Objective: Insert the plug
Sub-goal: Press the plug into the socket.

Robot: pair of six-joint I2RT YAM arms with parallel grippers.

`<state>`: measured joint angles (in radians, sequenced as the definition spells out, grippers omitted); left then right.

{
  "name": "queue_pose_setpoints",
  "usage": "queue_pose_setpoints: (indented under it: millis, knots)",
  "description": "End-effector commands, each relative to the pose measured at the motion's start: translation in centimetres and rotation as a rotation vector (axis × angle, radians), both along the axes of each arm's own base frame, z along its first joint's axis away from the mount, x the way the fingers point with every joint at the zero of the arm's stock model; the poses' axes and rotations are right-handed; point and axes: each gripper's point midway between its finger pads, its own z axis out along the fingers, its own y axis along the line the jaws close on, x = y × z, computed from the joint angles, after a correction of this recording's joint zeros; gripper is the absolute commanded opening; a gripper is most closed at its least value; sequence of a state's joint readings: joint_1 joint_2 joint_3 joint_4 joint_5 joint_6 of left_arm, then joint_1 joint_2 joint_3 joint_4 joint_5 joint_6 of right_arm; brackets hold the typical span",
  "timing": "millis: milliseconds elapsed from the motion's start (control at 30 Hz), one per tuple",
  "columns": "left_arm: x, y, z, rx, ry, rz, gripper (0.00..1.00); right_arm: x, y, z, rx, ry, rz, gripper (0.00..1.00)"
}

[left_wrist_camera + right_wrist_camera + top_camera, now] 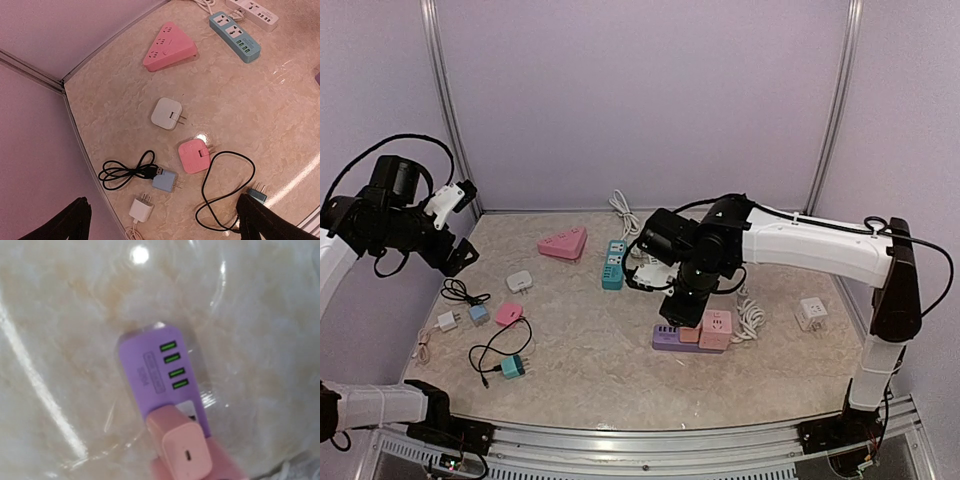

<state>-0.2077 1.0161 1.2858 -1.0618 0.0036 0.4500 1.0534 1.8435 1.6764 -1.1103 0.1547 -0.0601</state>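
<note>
The pink plug (182, 450) is found on the purple power strip (150, 365), between the four green USB ports and the pink cube at the far end. In the right wrist view it is seen almost straight below the camera, toward 6 o'clock of the picture. It appears to be seated on the socket face, but how deep the pins are in cannot be told, since the joint is hidden by the plug body. The long axis of the strip is laid from about 11 o'clock to 5 o'clock in this view. In the top view the strip is laid nearly from 9 o'clock to 3 o'clock on the table (590, 340), with the pink cube's end at 3 o'clock. The right gripper (682, 305) is held just above the strip, over its 9 o'clock half, so the plug is placed slightly toward 3 o'clock from it. Its fingers are not shown in the wrist picture and are dark against the arm in the top view, therefore it cannot be told if they are apart or closed. The left gripper (167, 220) is raised well apart at 9 o'clock, its fingers spread wide with nothing between them. The right arm is judged clearly the nearer one, and a straight downward press along the pin direction is probably what is asked next.
</note>
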Motion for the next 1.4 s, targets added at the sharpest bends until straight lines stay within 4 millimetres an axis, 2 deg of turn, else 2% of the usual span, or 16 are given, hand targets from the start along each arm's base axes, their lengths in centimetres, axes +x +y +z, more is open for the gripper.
queue_pose_setpoints:
  millis: [0,167,400,567,767,867,1067,1200,1367]
  knots:
    - [0.0,0.0,0.7,-0.010,-0.021,-0.008,0.99,-0.1,-1.2,-2.1,-0.131,0.036,0.141,0.51]
    - [-0.2,0.1,0.5,-0.009,-0.019,-0.006,0.99,0.4,-1.8,-4.4,-0.231,0.091,0.185,0.53]
    - [-0.4,-0.1,0.3,-0.011,-0.016,-0.016,0.99,1.4,-1.6,-5.0,-0.245,0.085,0.187,0.50]
    - [-0.4,0.0,0.1,-0.008,-0.014,-0.015,0.99,1.6,-2.2,-5.6,-0.260,0.108,0.184,0.35]
    - [-0.4,0.0,0.1,-0.005,-0.013,-0.015,0.99,1.6,-2.9,-6.3,-0.266,0.134,0.174,0.34]
    - [-0.4,0.0,0.1,-0.005,-0.012,-0.014,0.99,1.9,-3.0,-6.5,-0.265,0.131,0.165,0.27]
    - [-0.3,0.0,0.1,-0.003,-0.013,-0.014,0.99,1.6,-3.3,-7.2,-0.267,0.161,0.163,0.27]
    - [-0.3,0.1,0.0,0.000,-0.010,-0.014,0.99,1.1,-3.5,-7.4,-0.258,0.180,0.155,0.17]
    - [-0.3,0.1,-0.1,0.001,-0.009,-0.013,0.99,0.3,-4.4,-8.0,-0.257,0.202,0.116,0.09]
